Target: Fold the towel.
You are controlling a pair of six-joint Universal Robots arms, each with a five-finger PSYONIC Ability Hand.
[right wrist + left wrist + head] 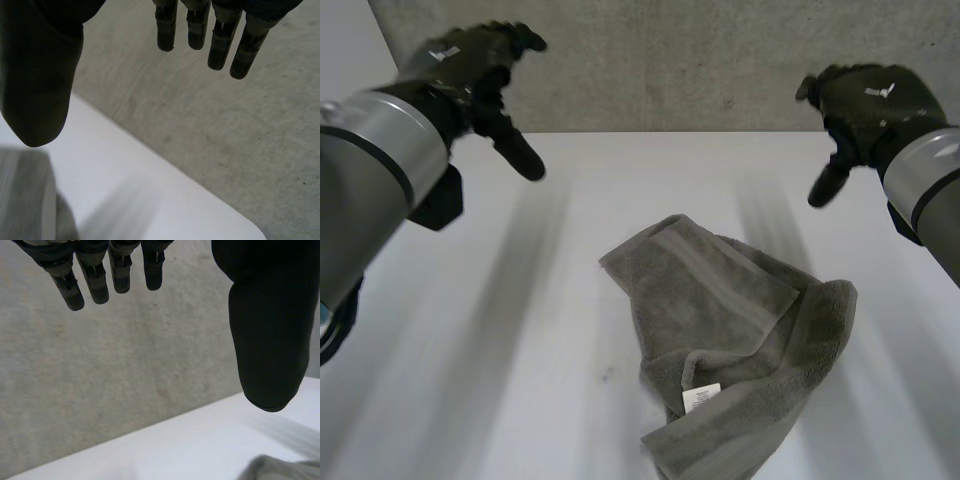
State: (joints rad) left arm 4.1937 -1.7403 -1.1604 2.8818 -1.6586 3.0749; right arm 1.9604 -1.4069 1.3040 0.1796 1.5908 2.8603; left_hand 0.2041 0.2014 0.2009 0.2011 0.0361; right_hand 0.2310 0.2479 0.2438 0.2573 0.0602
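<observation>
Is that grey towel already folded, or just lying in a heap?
Crumpled, not neatly folded: the towel lies loosely bunched on the table, layers overlapping unevenly, its white label showing.

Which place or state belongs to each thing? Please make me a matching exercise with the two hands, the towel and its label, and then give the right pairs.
Things:
1. left hand
2. right hand
3. towel
4. label

Places or states:
A. small and white, on the near part of the towel
B. open, raised to the right of the towel, holding nothing
C. grey, lying crumpled on the white table
D. open, raised to the left of the towel, holding nothing

Pairs: 1-D, 2-B, 3-C, 4-A.
</observation>
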